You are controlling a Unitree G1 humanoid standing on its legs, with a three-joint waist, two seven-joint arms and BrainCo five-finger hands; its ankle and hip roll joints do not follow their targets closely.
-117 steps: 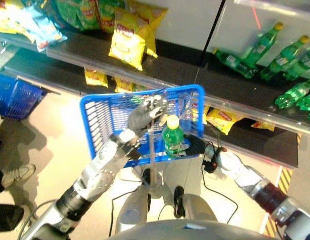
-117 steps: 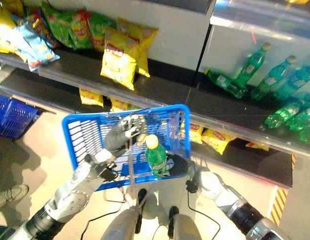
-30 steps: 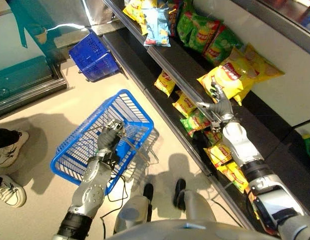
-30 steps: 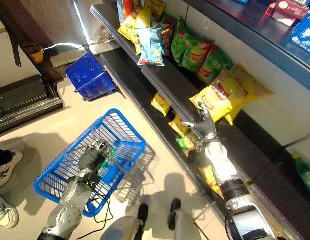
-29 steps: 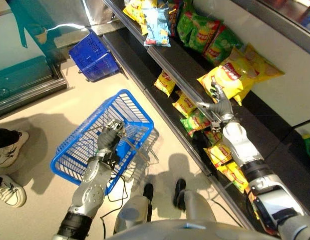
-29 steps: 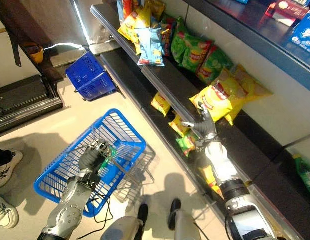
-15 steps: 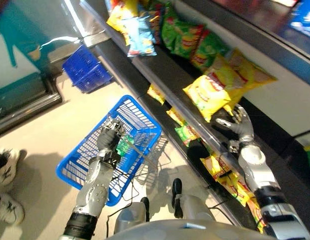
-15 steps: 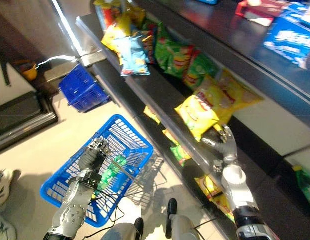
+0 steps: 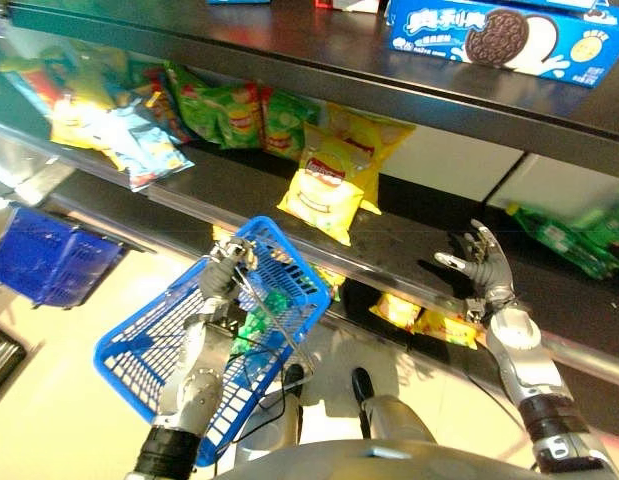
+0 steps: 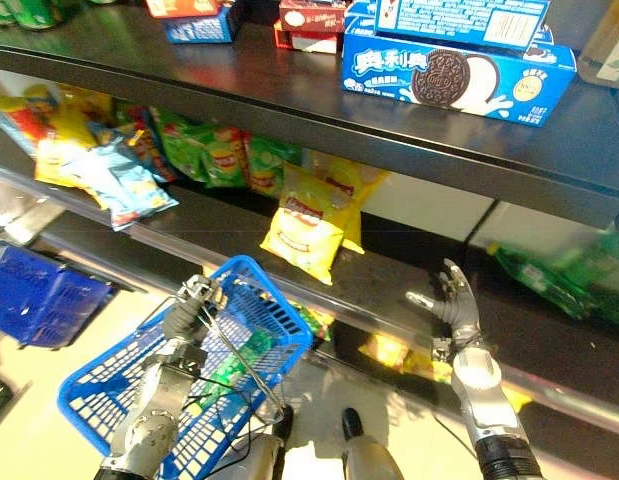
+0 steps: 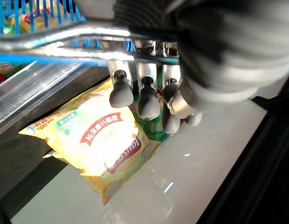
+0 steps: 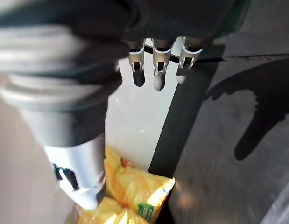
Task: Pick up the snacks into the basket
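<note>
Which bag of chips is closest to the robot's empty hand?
The big yellow bag in the middle of the shelf. The green bags and light blue bag lie farther from the open right hand.

Blue wire-sided basket point(image 9: 169, 350) hangs tilted in front of the shelves, its metal handle point(image 10: 234, 350) up, something green lying inside it point(image 9: 257, 315). On the middle shelf point(image 9: 409, 250), two yellow snack bags point(image 9: 329, 180) lean together against the back wall, one overlapping the other. To their left sits a row of green bags point(image 10: 214, 150), then pale blue and yellow packs point(image 10: 119, 185) at the shelf's front edge. More yellow bags point(image 9: 429, 322) lie on the shelf below.
</note>
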